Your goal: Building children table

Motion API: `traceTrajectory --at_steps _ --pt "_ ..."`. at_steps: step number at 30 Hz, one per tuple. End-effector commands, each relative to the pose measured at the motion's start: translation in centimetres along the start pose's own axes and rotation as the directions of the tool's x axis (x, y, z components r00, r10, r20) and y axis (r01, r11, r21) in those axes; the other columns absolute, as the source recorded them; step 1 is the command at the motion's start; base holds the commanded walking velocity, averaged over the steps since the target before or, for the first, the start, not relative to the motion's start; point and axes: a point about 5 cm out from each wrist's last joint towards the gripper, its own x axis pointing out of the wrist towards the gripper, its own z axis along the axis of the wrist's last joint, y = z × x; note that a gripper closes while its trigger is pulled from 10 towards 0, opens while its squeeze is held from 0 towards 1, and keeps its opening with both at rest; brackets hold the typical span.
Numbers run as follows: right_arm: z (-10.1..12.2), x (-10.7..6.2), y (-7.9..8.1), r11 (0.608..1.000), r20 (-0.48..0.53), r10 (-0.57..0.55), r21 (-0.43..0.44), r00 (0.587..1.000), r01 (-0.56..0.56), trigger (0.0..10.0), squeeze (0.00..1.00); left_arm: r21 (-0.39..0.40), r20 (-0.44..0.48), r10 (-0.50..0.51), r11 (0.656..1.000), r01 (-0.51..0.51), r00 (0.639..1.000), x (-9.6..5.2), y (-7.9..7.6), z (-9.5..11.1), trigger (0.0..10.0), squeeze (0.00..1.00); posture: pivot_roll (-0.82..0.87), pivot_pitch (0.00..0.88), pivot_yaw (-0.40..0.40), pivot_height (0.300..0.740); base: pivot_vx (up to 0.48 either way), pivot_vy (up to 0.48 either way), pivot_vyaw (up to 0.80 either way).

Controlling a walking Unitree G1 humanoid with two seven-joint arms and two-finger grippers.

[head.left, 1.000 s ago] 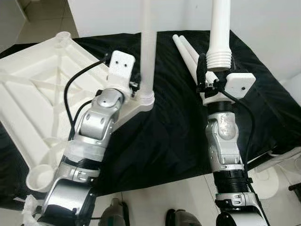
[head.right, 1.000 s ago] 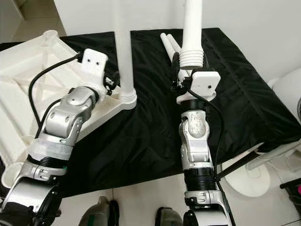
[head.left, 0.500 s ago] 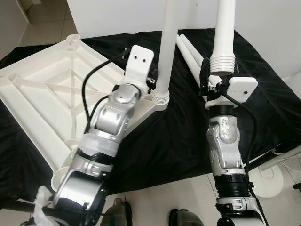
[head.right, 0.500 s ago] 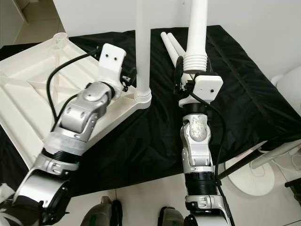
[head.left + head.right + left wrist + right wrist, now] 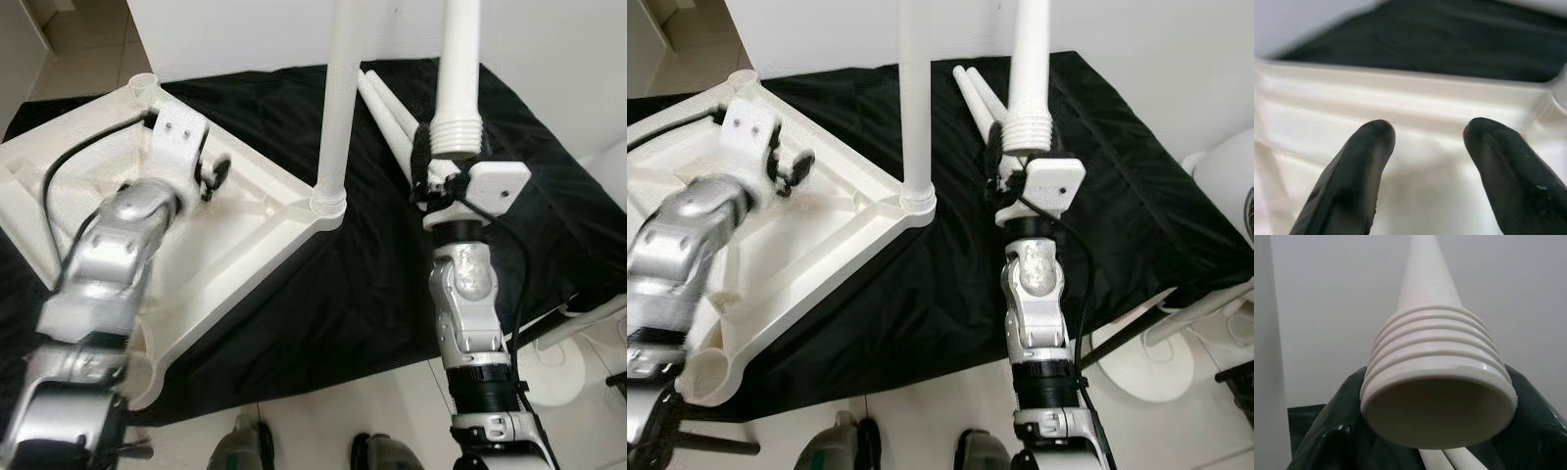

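The tabletop lies underside up on the black cloth, one leg already standing in its corner beside the released left gripper; the right gripper grasps a second leg upright, threaded end down, probably for the next socket

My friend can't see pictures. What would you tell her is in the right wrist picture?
A white table leg points up and away from the camera, its ridged screw end close and hollow. Behind it is a pale wall; below are the black cloth and two more white legs.
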Motion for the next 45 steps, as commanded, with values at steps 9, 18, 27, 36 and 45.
traceTrajectory --at_steps 9,18,27,36,45 --pt "0.5 -0.3 0.0 0.998 0.009 0.066 0.01 0.998 -0.066 10.0 0.0 -0.088 -0.07 -0.269 0.961 0.263 0.961 -1.7 -4.1 -2.6 10.0 0.0 -0.03 0.1 0.056 0.74 0.0 0.0 0.0" --pt "1.0 -0.5 0.0 0.993 0.027 0.112 -0.023 0.993 -0.112 10.0 0.0 -0.136 -0.175 -0.224 0.97 0.202 0.959 -1.6 -4.2 -4.5 10.0 0.0 -0.04 0.098 0.081 0.74 0.0 0.0 0.0" --pt "1.8 -0.1 0.4 0.992 0.065 0.123 -0.043 0.99 -0.121 10.0 0.0 -0.156 -0.302 -0.011 0.987 -0.038 0.953 -0.6 -2.5 -6.4 10.0 0.0 -0.07 0.088 0.117 0.74 0.0 0.0 0.0" --pt "2.3 0.0 0.6 0.992 0.083 0.122 -0.051 0.989 -0.119 10.0 0.0 -0.178 -0.321 0.168 0.956 -0.234 0.932 -0.6 -0.9 -6.8 10.0 0.0 -0.08 0.088 0.134 0.74 0.0 0.0 0.0" --pt "2.5 0.0 1.0 0.992 0.089 0.118 -0.053 0.989 -0.113 10.0 0.0 -0.171 -0.331 0.279 0.922 -0.348 0.901 -0.8 -0.9 -7.0 0.0 0.0 -0.09 0.085 0.143 0.74 0.0 0.0 0.0"
